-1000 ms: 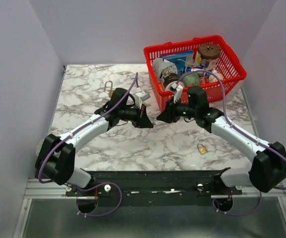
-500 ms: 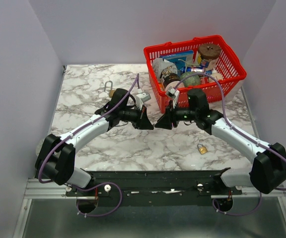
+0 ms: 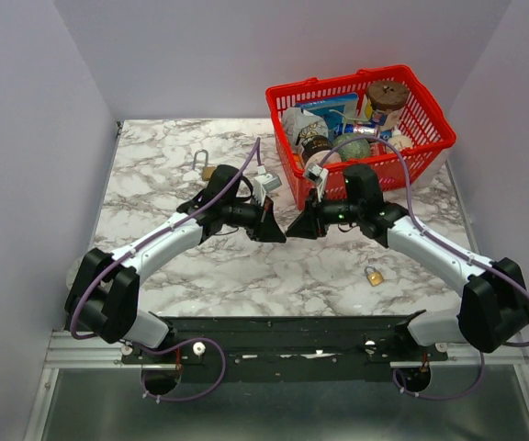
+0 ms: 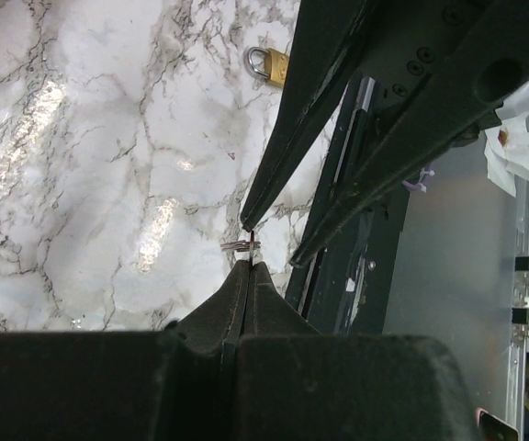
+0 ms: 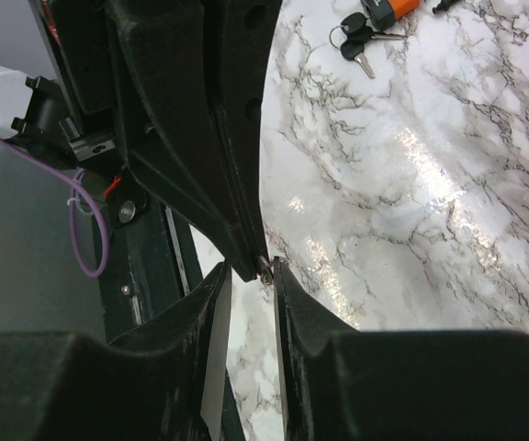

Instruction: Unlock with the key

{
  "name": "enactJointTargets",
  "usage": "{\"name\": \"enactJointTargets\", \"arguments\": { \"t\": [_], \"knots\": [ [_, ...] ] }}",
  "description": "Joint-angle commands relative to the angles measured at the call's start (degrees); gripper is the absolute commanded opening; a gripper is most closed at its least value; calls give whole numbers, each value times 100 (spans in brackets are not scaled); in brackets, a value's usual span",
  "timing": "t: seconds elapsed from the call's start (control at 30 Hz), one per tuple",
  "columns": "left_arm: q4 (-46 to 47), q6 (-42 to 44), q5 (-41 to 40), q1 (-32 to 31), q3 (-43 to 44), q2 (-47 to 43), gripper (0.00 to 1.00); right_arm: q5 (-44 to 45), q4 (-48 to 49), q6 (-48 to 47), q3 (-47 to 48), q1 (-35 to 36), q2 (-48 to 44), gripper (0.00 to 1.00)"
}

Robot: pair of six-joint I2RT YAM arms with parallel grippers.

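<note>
The small metal key (image 4: 240,245) is pinched at the very tips of the left gripper (image 4: 248,268), whose fingers are clenched on it above the middle of the marble table (image 3: 154,193); the right gripper (image 5: 250,278) meets it tip to tip, fingers parted to either side of the key, contact not discernible. One brass padlock (image 3: 373,275) lies near the right arm, well apart from the key; a second padlock (image 3: 201,165) lies beyond the left arm; a bunch of black-headed keys (image 5: 356,43) rests on the marble; a red basket (image 3: 427,108) of goods stands at the far right.
</note>
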Motion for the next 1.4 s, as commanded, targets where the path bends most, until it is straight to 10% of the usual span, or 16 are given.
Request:
{"name": "enactJointTargets", "arguments": {
  "t": [0.0,0.97,1.37],
  "knots": [
    [3,134,199,-53,107,3,0,-206,157,-101,-54,11,119,30],
    [-32,160,67,-80,116,12,0,-365,200,22,-46,11,374,1],
    [-102,222,-65,-71,55,-137,72,408,455,470,-283,2,93,1]
  ]
}}
